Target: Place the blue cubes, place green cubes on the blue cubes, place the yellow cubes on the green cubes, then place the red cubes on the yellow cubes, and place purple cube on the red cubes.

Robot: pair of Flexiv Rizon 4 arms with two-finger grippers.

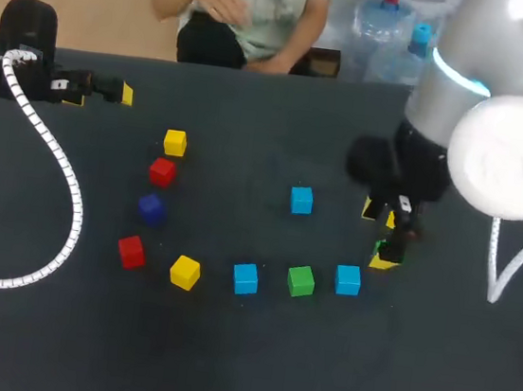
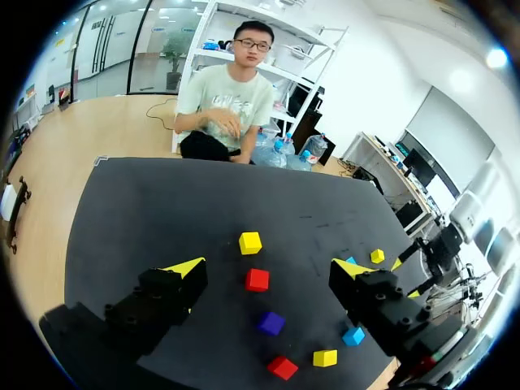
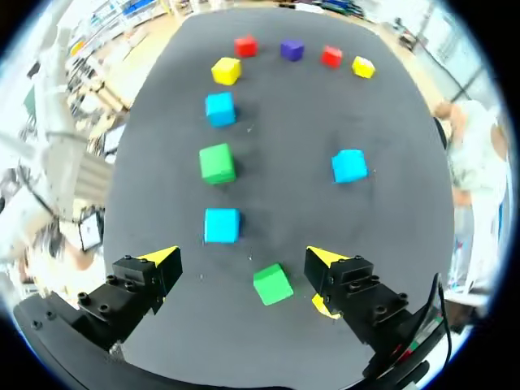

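My right gripper [image 1: 378, 234] [image 3: 244, 260] hangs open over a green cube [image 3: 272, 284] [image 1: 379, 249] that lies between its fingers, untouched. A yellow cube [image 3: 321, 305] peeks out from under one finger. Ahead of it lie a blue cube [image 3: 222, 225] [image 1: 348, 280], a second green cube [image 3: 217, 162] [image 1: 301, 280], another blue cube [image 3: 220, 108] [image 1: 245, 277] and a lone blue cube [image 3: 350, 165] [image 1: 301, 199]. At the left are two yellow cubes [image 1: 184, 271] [image 1: 174, 142], two red cubes [image 1: 131, 251] [image 1: 161, 171] and the purple cube [image 1: 150, 207]. My left gripper [image 1: 100, 96] [image 2: 270, 268] is open and empty at the far left.
All cubes lie singly on the black table [image 1: 241, 365], in a loose arc across its middle. A white coiled cable [image 1: 63, 181] from my left arm drapes over the table's left part. A person sits behind the far edge, hands off the table.
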